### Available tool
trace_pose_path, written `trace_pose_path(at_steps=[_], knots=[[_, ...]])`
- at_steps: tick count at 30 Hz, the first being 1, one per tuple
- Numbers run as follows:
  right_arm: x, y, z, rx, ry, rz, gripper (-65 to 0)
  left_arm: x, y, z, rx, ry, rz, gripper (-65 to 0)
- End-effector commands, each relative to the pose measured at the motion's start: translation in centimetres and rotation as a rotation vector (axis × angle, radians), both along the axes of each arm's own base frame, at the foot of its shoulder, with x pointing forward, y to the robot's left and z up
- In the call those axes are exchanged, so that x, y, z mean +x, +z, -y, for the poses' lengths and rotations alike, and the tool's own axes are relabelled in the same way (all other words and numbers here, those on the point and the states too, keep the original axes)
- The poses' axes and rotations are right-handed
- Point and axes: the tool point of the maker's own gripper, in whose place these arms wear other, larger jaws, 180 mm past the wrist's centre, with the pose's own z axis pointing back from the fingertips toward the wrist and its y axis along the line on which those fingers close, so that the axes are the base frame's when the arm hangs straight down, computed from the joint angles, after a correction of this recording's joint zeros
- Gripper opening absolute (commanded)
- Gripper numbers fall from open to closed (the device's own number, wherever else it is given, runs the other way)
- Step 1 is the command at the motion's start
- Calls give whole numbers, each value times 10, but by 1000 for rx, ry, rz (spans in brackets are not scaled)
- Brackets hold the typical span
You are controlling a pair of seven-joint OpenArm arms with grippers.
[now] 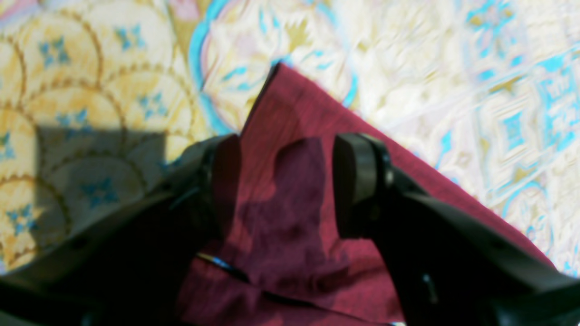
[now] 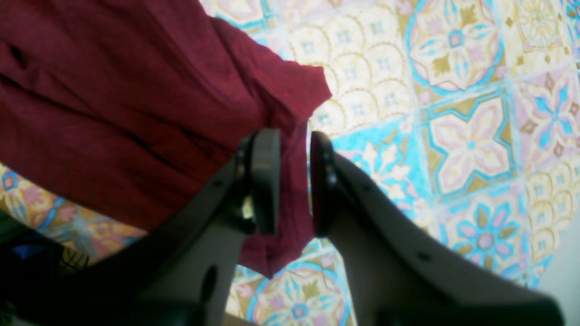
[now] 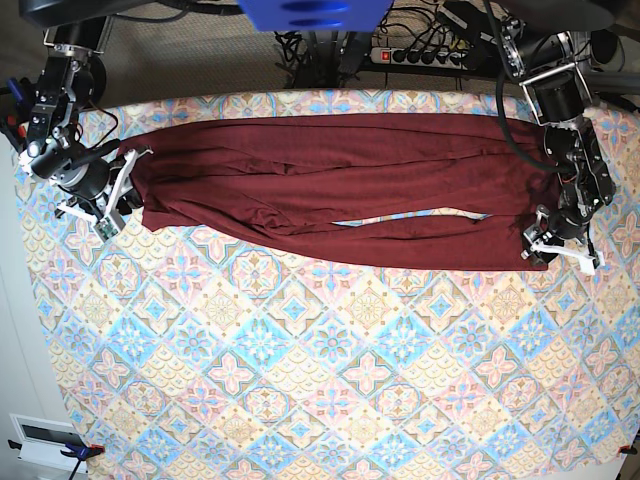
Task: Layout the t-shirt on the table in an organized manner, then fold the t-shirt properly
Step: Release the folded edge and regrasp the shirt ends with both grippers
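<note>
- Base view, far left: right pincer (image 3: pixel 128 190) sits at the shirt's left end. Right wrist view shows its jaws narrow w/ an empty gap between them, so it's not holding the maroon cloth; the fabric lies below, beyond the fingertips.
- Middle: t-shirt (image 3: pixel 340 190) lies across the far part of the counter (image 3: pixel 330 390), pulled into a long band from one arm to the other. Not flat tho: lengthwise ridges and bunching, plus a slit near the centre where the patterned cover shows thru.
- Right: left pincer (image 3: pixel 560 250) at the shirt's right end, near the lower corner. Left wrist view: jaws wide apart, a pointed cloth corner (image 1: pixel 290 136) lying between them but not clamped. Looks let go, or not yet gripped; can't say which.
- Progress, my read: early. Shirt is stretched out but layout isn't tidy; sleeves and collar can't be made out, so orientation unclear.
- Left to do: smooth the ridges, spread the body flat, then all the folding. No fold done yet, as far as shown.
</note>
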Motion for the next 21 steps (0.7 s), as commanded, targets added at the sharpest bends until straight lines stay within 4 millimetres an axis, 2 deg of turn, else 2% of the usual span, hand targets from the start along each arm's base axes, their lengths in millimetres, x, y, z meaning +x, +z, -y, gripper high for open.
trace_pose_path(at_steps=[1, 7, 9, 10, 13, 15, 16, 21], knots=[[7, 12, 5, -11, 3, 39, -533, 11, 16, -7, 25, 8, 49, -332], [7, 11, 6, -9, -2, 36, -533, 2, -6, -7, -3, 29, 2, -335], [7, 11, 6, -9, -2, 36, -533, -1, -12, -4, -14, 26, -15, -361], [7, 12, 6, -9, 0, 37, -533, -1, -14, -1, -14, 15, -21, -394], [17, 21, 7, -16, -3, 64, -533, 0, -24, 26, -9, -91, -83, -543], [21, 24, 9, -29, -6, 62, -533, 4, -18, 33, 7, -131, -80, -628], [23, 26, 9, -32, -6, 65, -533, 6, -11, 32, 20, -140, -70, -650], [24, 27, 9, -34, -7, 65, -533, 15, 35, 45, 77, -210, 46, -650]])
